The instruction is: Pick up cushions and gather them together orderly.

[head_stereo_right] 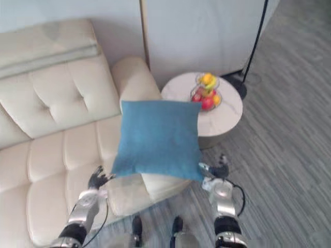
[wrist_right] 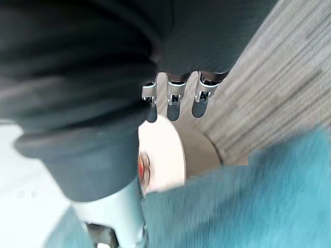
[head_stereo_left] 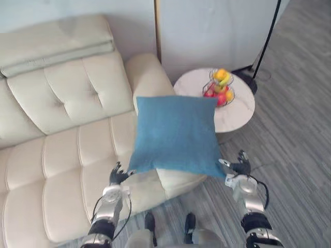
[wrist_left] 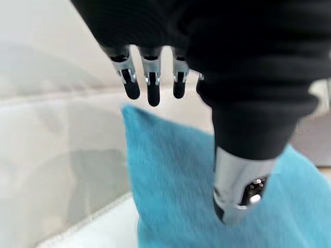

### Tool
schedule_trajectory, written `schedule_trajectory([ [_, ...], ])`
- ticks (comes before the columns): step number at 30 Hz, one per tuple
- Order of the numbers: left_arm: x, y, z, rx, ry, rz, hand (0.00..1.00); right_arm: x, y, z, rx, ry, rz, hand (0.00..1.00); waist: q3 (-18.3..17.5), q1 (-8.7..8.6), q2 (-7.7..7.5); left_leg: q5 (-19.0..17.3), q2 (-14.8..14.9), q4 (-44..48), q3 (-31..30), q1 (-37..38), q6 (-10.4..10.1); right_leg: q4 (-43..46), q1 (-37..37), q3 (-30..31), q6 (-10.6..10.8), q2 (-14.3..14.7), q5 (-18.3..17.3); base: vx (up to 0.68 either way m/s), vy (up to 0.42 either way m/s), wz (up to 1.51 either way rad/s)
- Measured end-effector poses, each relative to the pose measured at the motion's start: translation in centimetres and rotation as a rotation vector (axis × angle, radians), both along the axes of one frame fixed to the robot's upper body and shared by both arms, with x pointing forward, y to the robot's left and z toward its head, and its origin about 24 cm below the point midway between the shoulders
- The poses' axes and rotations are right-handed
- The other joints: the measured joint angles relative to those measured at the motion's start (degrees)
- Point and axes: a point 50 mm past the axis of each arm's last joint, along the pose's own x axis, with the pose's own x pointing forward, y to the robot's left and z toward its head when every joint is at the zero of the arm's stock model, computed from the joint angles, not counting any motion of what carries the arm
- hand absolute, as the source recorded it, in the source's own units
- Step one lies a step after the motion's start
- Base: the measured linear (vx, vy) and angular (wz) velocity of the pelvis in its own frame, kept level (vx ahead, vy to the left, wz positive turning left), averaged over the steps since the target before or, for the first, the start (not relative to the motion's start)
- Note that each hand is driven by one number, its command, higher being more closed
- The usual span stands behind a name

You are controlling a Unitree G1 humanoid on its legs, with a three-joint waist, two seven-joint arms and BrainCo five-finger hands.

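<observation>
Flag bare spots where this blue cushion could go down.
Free: cream tufted leather sofa seat, bare between backrest and front edge, left of the square blue fabric cushion. Partly taken: round white side table, wire fruit basket on it, much of the top bare.

You have a cream tufted sofa (head_stereo_left: 67,103), a round table (head_stereo_left: 242,114) just beside its armrest, a fruit basket (head_stereo_left: 221,89) toward the table's far edge, and a black lamp pole (head_stereo_left: 266,41) behind.

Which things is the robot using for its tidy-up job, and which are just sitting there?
For the job:
blue cushion
left hand
right hand

Just sitting there:
sofa
round table
fruit basket
lamp stand
</observation>
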Motion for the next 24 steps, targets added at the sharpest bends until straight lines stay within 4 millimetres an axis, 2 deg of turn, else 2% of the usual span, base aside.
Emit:
schedule_trajectory([
  [2, 2.6, -1.1, 2.8, 0.019, -0.097, -0.023, 0.00, 2.3, 1.5, 2.3, -0.005, -0.072, 0.047, 0.00, 1.6, 0.42, -0.05, -1.5, 0.7, 4.4, 0.3, -4.9, -0.1, 3.6, -4.7, 0.8, -0.6, -0.2, -0.8, -0.12, -0.027, -0.06],
  [3, 3.0, -1.2, 3.2, 0.021, -0.111, -0.023, 0.00, 2.6, 1.7, 2.7, -0.007, -0.084, 0.053, 0.00, 2.0, 0.49, 0.01, -1.8, 0.8, 5.3, 0.3, -5.6, -0.1, 4.2, -5.4, 0.9, -0.6, -0.2, -0.9, -0.13, -0.025, -0.12],
  [6, 5.3, -1.9, 6.2, 0.049, -0.203, -0.031, 0.00, 4.3, 3.2, 5.0, 0.014, -0.155, 0.077, 0.00, 3.9, 0.85, 0.10, -3.5, 1.7, 10.4, 0.5, -11.3, -0.4, 8.4, -10.7, 1.1, -1.1, -0.1, -1.9, -0.18, -0.040, -0.03],
  [7, 5.5, -2.0, 6.6, 0.058, -0.212, -0.034, 0.00, 4.4, 3.4, 5.3, 0.016, -0.163, 0.078, 0.00, 3.9, 0.87, 0.09, -3.7, 1.8, 10.8, 0.6, -12.2, -0.5, 8.7, -11.5, 1.1, -1.2, -0.1, -1.9, -0.17, -0.036, -0.05],
  [8, 6.2, -2.1, 7.4, 0.075, -0.232, -0.043, 1.00, 4.9, 3.8, 6.0, 0.017, -0.184, 0.082, 1.00, 4.0, 1.06, 0.13, -4.0, 2.2, 11.5, 0.8, -14.2, -0.3, 8.8, -13.3, 1.1, -1.2, 0.1, -1.9, -0.11, -0.028, -0.11],
  [11, 7.7, -2.2, 9.9, 0.096, -0.299, -0.043, 1.00, 6.2, 5.4, 8.4, 0.038, -0.251, 0.104, 1.00, 5.0, 1.33, 0.09, -3.6, 3.1, 12.0, 1.9, -17.4, -0.7, 8.6, -16.6, 1.3, -1.7, 0.6, -0.6, -0.10, -0.031, -0.12],
  [14, 8.8, -2.4, 12.2, 0.105, -0.364, -0.029, 1.00, 6.8, 6.0, 10.0, 0.028, -0.295, 0.113, 1.00, 5.4, 1.35, 0.26, -3.0, 3.7, 12.7, 1.8, -20.1, -0.5, 8.5, -18.8, 1.1, -2.4, 1.0, 0.3, -0.02, -0.010, -0.02],
  [17, 9.1, -2.0, 13.2, 0.108, -0.393, -0.021, 1.00, 7.1, 5.9, 10.8, 0.033, -0.322, 0.113, 1.00, 5.5, 1.31, 0.27, -2.5, 3.9, 13.2, 1.7, -20.8, -0.9, 8.5, -19.4, 1.0, -2.5, 1.1, 0.5, 0.06, -0.008, -0.01],
  [21, 9.1, -2.9, 14.4, 0.096, -0.450, -0.051, 1.00, 7.1, 6.0, 12.0, 0.025, -0.373, 0.125, 1.00, 5.5, 1.39, 0.27, -2.5, 3.9, 13.2, 1.4, -20.6, -0.9, 8.4, -18.8, 0.7, -2.5, 1.1, 0.5, 0.06, 0.004, 0.05],
  [24, 8.6, -3.5, 14.5, 0.081, -0.476, -0.071, 1.00, 6.4, 6.3, 12.0, 0.021, -0.394, 0.147, 1.00, 5.5, 1.40, 0.27, -2.6, 3.9, 12.8, 1.1, -18.6, -0.9, 7.5, -16.4, 0.2, -2.4, 1.1, 0.4, 0.04, 0.009, 0.07],
])
